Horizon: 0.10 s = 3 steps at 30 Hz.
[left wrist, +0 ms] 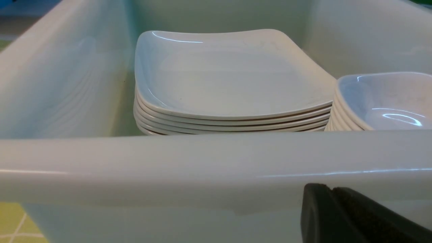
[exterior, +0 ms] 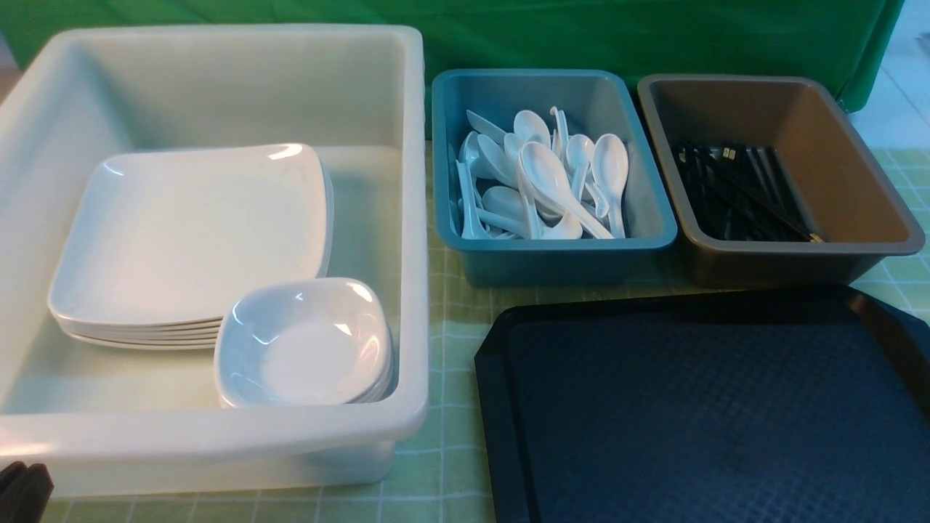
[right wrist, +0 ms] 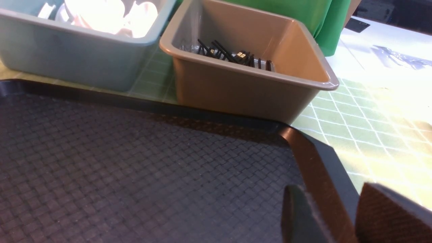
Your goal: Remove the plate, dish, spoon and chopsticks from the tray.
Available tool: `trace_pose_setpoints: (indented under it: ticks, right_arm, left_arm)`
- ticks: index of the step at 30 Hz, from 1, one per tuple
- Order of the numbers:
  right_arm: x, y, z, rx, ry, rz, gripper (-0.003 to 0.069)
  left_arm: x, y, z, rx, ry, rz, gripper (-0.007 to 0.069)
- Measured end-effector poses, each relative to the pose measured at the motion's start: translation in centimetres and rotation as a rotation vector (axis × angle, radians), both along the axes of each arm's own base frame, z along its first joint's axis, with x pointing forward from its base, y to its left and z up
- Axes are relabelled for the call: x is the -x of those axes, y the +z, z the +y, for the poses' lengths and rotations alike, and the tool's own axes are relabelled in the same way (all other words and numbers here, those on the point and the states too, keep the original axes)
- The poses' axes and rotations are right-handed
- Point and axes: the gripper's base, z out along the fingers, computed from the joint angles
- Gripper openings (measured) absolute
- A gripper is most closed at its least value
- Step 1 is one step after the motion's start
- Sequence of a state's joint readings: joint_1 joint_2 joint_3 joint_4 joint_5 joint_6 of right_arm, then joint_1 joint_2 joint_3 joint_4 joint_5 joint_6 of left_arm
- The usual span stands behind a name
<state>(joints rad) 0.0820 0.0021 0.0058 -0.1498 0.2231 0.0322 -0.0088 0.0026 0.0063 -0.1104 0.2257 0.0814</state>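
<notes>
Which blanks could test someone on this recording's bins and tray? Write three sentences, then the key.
The spoons lie in the ____ tub.
The small dishes are stacked in the same white bin as the large ____.
The right gripper hangs above the black ____.

Missing words: blue; plates; tray.

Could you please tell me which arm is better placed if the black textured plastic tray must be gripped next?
Probably the right: its open gripper is near the tray, while the left gripper is shut beside the large white plastic tub.
</notes>
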Motion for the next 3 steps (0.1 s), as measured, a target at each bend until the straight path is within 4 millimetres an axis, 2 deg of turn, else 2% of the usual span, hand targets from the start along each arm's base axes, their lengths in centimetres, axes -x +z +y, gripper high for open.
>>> trace_pose_setpoints:
  ticks: [3]
  right_arm:
    - [0.00,0.00,0.00,0.000,0.000,0.000,0.0242]
  left_arm:
    - [0.00,0.00,0.00,0.000,0.000,0.000,0.0029]
